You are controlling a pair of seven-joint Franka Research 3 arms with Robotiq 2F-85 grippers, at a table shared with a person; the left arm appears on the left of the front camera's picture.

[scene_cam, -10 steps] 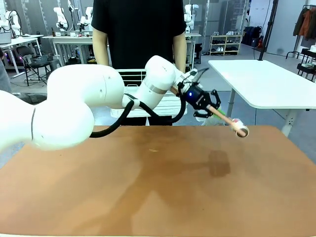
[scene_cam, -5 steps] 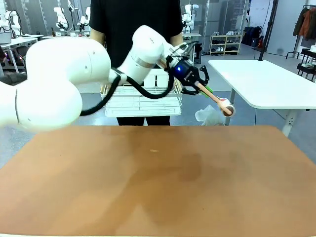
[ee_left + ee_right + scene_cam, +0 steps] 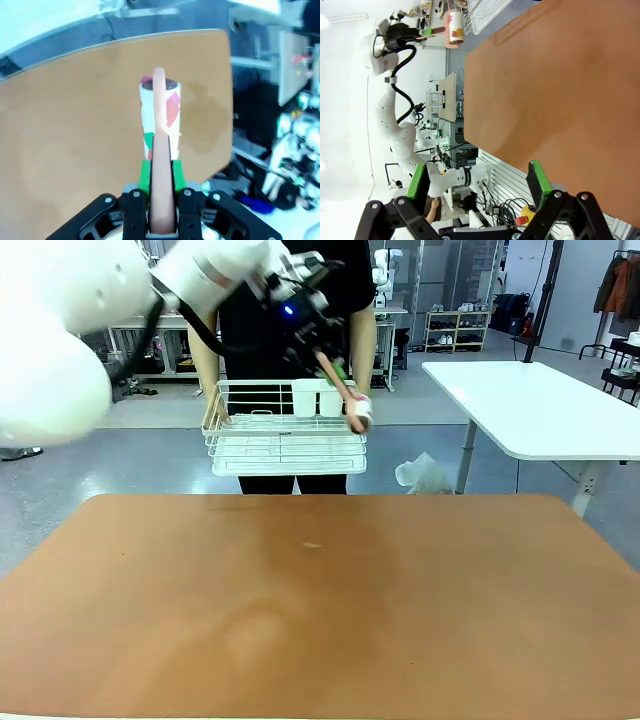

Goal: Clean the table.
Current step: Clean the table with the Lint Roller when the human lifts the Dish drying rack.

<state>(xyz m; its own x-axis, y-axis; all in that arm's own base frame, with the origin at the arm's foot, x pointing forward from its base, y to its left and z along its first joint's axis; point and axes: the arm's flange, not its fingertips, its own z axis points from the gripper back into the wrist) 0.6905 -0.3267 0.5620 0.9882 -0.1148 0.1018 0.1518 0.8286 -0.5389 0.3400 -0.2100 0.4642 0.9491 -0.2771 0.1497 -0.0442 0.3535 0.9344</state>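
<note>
One tool is in play: a lint roller (image 3: pixel 356 410), carried by my left arm (image 3: pixel 60 350). The left jaws are clenched on its pinkish handle with a green pad pressed to each side, as the left wrist view shows plainly. The white printed head (image 3: pixel 160 107) sticks out past the fingertips. I grip it by the handle so the head is free to roll.

The arm is lifted high near the middle of the front view. The head hangs in front of the white wire rack's right end, which sits beyond the far edge with a person (image 3: pixel 270 290) in a black shirt just behind it. Since the roller touches nothing, I judge it is being swept up and to the left rather than put to work.

The desk (image 3: pixel 450 620) lies below the rack and on my side of it, spanning the front view from left edge to right edge. Its reddish-brown, leather-like top is matte, with rounded far corners. I can make out nothing on it but a small pale speck (image 3: pixel 312 545) near the middle, toward the far edge. It reads as nearly clean to me.

On the right, the right jaws are released, pads (image 3: pixel 416 181) spread wide and grasping nothing. They hover clear of the desk top, parked out of the way, I judge.
</note>
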